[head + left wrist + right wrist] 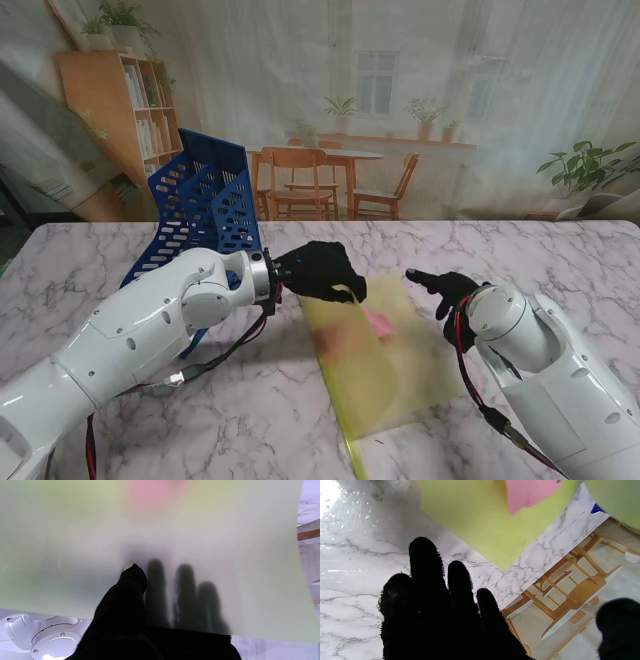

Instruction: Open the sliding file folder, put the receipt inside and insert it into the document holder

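Left arm: rises from the near left corner of the desk (120,420); white forearm angled toward the middle; wrist turned so the black-gloved fingers reach right.
Right arm: rises from the near right corner; forearm angled inward toward the centre.
File folder (385,365): translucent yellow-green; lies on the desk between the two hands; near corner reaching toward me, close to the near edge; its top sheet is lifted by its right edge and curves upward.
Left hand (322,271): grasping the lifted top sheet of the folder; in the left wrist view the thumb (133,576) presses on the camera side of the sheet and three fingers show as dark shapes through it.
Receipt (377,322): pink slip; lies on the lower sheet of the folder, under the lifted cover, between the hands; seen as a pink patch in both wrist views.
Right hand (443,288): released, holding nothing; fingers spread, index extended toward the folder; just beside the folder's right edge, not touching it; in the right wrist view the fingers hover over bare marble short of the folder's corner.
Open room: bare marble right of the folder and at the far right of the desk.
Document holder (205,200): blue perforated rack; stands at the far left of the desk, behind the left forearm; well apart from the folder.
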